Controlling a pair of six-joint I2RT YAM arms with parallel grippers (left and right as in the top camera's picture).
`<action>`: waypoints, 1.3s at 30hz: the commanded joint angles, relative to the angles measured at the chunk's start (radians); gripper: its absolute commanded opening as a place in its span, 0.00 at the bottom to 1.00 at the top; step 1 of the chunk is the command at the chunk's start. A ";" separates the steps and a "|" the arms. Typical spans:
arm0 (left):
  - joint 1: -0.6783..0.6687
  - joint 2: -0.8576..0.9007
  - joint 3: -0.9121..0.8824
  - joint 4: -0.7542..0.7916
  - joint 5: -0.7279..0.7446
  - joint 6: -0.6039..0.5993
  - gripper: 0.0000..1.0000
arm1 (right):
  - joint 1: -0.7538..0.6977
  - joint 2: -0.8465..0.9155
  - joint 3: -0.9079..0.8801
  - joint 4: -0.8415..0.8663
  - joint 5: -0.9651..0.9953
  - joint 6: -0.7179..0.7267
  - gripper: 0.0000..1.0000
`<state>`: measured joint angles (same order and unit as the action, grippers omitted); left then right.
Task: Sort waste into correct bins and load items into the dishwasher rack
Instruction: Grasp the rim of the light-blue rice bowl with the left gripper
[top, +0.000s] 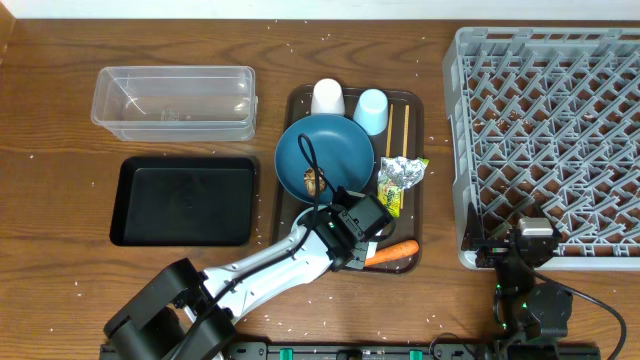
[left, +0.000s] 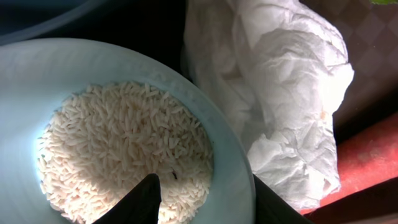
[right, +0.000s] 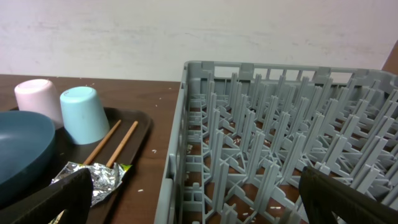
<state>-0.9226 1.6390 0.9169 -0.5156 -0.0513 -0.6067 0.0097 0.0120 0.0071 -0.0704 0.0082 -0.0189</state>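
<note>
My left gripper (top: 358, 222) (left: 208, 186) is open and straddles the rim of the light-blue bowl (left: 37, 81): one finger rests on the white rice (left: 118, 143) inside, the other is outside. The crumpled white napkin (left: 280, 93) lies against the bowl, and the orange carrot (top: 393, 253) lies beyond it. The dark-blue plate (top: 325, 150) holds a brown lump (top: 312, 182). My right gripper (top: 532, 232) (right: 199, 199) is open and empty at the front edge of the grey rack (top: 545, 130).
On the brown tray (top: 415, 262) stand a white cup (top: 328, 97) and a light-blue cup (top: 371, 110), both upside down, beside the chopsticks (top: 398, 128), foil (top: 400, 172) and wrapper (top: 390, 200). The clear tub (top: 170, 100) and black tray (top: 185, 200) sit at the left.
</note>
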 joint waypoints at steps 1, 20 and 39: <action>-0.005 0.005 -0.013 -0.002 -0.028 -0.009 0.43 | 0.005 -0.006 -0.002 -0.004 0.002 -0.008 0.99; -0.052 0.007 -0.018 -0.032 -0.108 -0.008 0.43 | 0.005 -0.006 -0.002 -0.004 0.002 -0.008 0.99; -0.052 0.008 -0.031 -0.063 -0.177 -0.034 0.43 | 0.005 -0.006 -0.002 -0.004 0.002 -0.008 0.99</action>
<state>-0.9733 1.6390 0.9070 -0.5777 -0.2134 -0.6296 0.0097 0.0120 0.0071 -0.0704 0.0082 -0.0189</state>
